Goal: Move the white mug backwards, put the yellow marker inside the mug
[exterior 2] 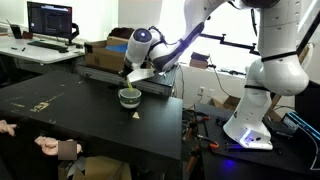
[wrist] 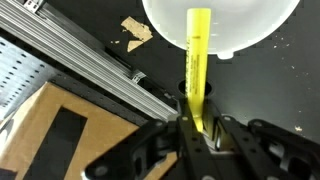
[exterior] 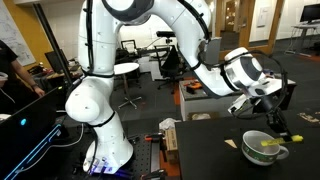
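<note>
Pincer (wrist: 198,130): seemingly clamped on the near end of the yellow marker (wrist: 197,60), with a finger pressed against each side of it.
Yellow marker: held crosswise to the pincer, its far end reaching over the mug's opening. A yellow streak is also seen inside the bowl in an exterior view (exterior: 268,144).
White mug (wrist: 220,25): stood upright on the desk (exterior 2: 60,100), directly beneath the pincer.
Cardboard scrap (wrist: 135,30): lying on the desk beside the mug, off to one side of the pincer.
Step in hand: the mug is judged already placed, and the marker is being put in.
Next move: the marker's tip must be kept inside the rim, the fingers parted, and the pincer raised straight up.
</note>
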